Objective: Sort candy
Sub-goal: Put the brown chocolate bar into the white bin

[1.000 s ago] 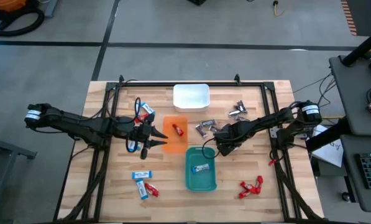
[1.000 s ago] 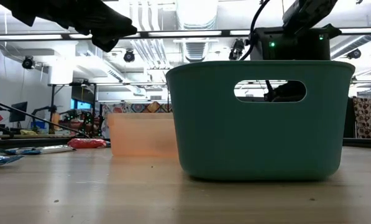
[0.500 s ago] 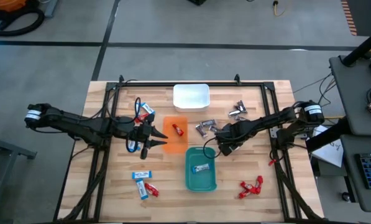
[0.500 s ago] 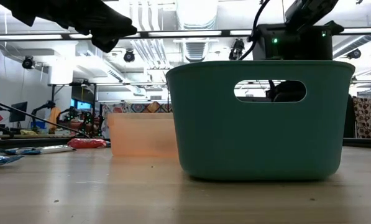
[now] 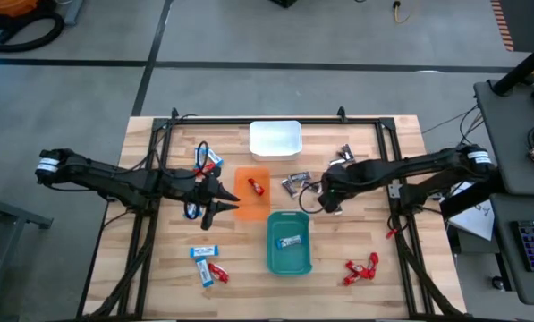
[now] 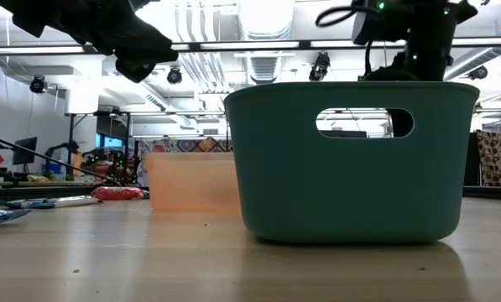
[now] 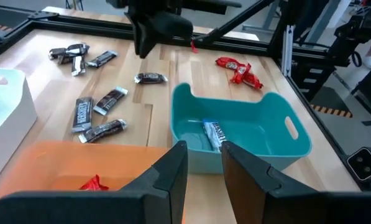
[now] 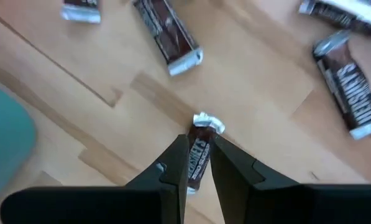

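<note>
Here we see the right gripper (image 8: 199, 163) empty above a dark candy bar (image 8: 199, 151) at mid-frame on the table (image 8: 110, 124); light, crinkly and slippery, it is best gripped across its middle.

Three trays (image 5: 275, 139) in a row down mid-bench (image 5: 159, 268), candies (image 5: 360, 266) scattered on both sides, one candy bar (image 5: 291, 241) in the nearest tray.

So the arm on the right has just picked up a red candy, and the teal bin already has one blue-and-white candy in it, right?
Not quite: the right gripper is empty, and the candy below it is dark brown with silver ends, not red, as the right wrist view shows. The teal bin does hold one blue-and-white candy.
</note>
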Controlling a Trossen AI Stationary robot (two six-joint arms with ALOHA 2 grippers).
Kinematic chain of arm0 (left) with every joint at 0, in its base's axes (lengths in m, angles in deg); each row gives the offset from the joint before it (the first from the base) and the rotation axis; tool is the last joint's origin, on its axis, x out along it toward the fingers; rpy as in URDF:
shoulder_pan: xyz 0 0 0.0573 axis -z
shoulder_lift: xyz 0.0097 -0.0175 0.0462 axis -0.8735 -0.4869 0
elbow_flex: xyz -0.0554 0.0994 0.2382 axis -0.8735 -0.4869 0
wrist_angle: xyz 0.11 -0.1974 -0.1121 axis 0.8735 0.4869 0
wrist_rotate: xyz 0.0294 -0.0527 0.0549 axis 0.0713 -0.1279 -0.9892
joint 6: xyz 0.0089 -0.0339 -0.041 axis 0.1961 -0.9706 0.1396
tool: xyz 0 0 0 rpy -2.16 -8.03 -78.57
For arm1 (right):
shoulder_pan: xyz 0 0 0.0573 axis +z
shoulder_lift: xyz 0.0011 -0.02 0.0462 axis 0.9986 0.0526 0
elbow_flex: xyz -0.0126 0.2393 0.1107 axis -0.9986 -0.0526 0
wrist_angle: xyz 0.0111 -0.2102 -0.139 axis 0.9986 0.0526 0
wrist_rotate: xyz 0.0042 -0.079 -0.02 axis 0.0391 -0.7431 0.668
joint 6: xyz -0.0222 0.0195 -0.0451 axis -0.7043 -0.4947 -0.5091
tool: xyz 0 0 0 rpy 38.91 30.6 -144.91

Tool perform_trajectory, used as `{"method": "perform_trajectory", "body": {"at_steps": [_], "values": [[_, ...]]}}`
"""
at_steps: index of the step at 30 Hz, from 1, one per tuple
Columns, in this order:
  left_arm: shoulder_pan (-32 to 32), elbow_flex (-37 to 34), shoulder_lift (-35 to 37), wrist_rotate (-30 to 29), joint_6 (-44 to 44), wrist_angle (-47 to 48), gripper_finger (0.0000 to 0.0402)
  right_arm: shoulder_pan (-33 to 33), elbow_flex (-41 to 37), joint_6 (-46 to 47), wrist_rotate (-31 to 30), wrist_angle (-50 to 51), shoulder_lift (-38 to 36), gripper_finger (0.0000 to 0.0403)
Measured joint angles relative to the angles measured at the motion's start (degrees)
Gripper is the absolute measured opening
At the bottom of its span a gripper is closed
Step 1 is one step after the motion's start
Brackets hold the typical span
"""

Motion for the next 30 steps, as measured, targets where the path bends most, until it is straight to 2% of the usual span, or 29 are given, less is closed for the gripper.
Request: {"method": "perform_trajectory", "body": {"at_steps": [3, 6, 14, 18, 24, 30], "values": [[0.0, 0.0, 0.0, 0.0, 0.0, 0.0, 0.0084, 0.1, 0.0, -0.1, 0.7, 0.0, -0.5, 0.0067], [0.0, 0.0, 0.0, 0.0, 0.0, -0.1, 0.0084, 0.1, 0.0, -0.1, 2.6, 0.1, 0.6, 0.0094], [0.0, 0.0, 0.0, 0.0, 0.1, -0.1, 0.0084, 0.1, 0.1, 0.5, 2.8, 0.3, 8.2, 0.0186], [0.0, 0.0, 0.0, 0.0, 0.3, -0.1, 0.0084, 0.1, 0.1, 0.6, 2.6, 0.2, 12.7, 0.0208], [0.0, 0.0, 0.0, 0.0, 0.7, -0.1, 0.0084, 0.1, 0.3, 0.4, 2.6, -0.5, 17.7, 0.0196], [0.0, 0.0, 0.0, 0.0, 0.7, -0.1, 0.0084, 0.1, 0.4, 0.4, 3.2, -1.8, 18.4, 0.0119]]}}
